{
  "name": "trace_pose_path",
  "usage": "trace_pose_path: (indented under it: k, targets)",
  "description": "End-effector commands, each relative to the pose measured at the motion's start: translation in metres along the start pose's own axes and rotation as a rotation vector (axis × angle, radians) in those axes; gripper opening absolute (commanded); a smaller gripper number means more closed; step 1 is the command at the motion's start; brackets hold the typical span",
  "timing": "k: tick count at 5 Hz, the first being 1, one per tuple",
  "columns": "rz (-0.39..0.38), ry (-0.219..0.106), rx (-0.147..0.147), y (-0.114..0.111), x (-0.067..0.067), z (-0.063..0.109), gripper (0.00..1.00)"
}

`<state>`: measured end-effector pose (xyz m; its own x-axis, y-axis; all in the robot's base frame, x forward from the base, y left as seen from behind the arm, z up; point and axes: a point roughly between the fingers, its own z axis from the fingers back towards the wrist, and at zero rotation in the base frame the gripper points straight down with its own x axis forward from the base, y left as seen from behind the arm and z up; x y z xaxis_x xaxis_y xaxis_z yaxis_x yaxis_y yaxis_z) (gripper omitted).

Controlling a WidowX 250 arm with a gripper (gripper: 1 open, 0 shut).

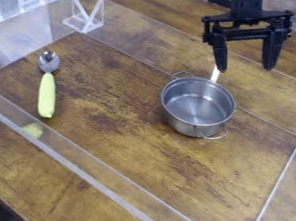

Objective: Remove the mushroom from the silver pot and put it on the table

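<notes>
The silver pot stands on the brown wood-grain table, right of centre, and its shiny inside looks empty. No mushroom shows in this view. My gripper hangs above and behind the pot, near the top right. It is open, its two dark fingers are spread wide and point down, and nothing is between them. The gripper is clear of the pot's rim.
A yellow-handled metal spoon lies at the left. Clear acrylic panels edge the tabletop at the front and right. A small clear stand sits at the back left. A pale strip shows just behind the pot.
</notes>
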<state>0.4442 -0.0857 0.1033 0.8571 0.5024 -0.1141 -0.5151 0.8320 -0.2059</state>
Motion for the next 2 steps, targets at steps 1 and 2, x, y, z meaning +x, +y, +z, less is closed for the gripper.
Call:
trace_pose_path:
  k: [1, 2]
  targets:
    - [0.015, -0.053, -0.006, -0.0067, -0.0031, 0.0266, 1.00]
    - [0.058, -0.057, 0.015, -0.0040, -0.0008, 0.0329, 1.00]
